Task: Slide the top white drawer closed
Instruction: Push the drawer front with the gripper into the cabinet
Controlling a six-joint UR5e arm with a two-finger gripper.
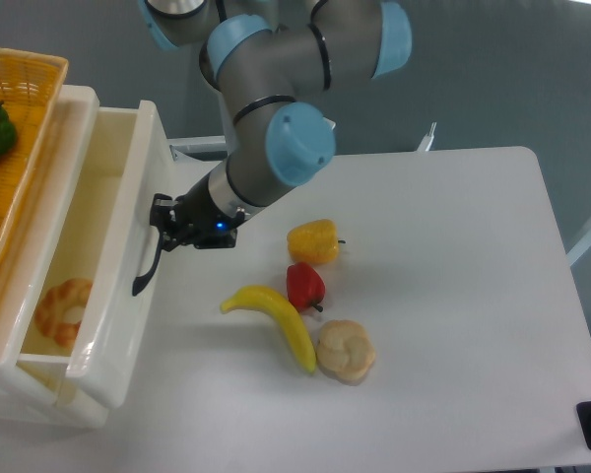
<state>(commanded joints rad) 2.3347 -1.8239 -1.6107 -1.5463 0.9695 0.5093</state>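
Top white drawer (108, 266): desk's left edge, part open, doughnut (63, 307) inside. Gripper (164, 233): pressed against the black handle (148, 268); jaw state cannot be told. Risk: an off-centre push skews the drawer, jamming it, or the gripper slips off.
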